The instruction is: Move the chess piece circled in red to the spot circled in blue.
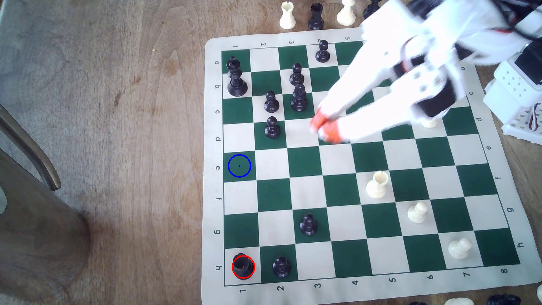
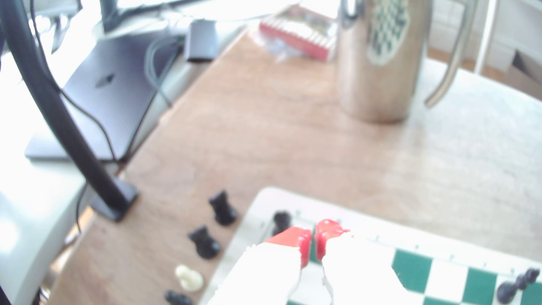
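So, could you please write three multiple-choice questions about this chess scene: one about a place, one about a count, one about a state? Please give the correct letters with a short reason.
1. Where does the black rook circled in red stand?
A. On the corner square h1
B. On square e1
C. Off the board, on the table

2. How many white pieces stand in rows f, g and h of the board in the exterior view?
A. One
B. Three
C. Five

3. What is the state of the gripper?
A. Shut on the black rook
B. Wide open over the blue-ringed square
C. Shut and holding nothing

Answers:
1. A, the red ring sits on the cream corner square where row h meets column 1.
2. B, one white piece stands in each of those rows.
3. C, the wrist view shows the orange tips nearly together with nothing between them.
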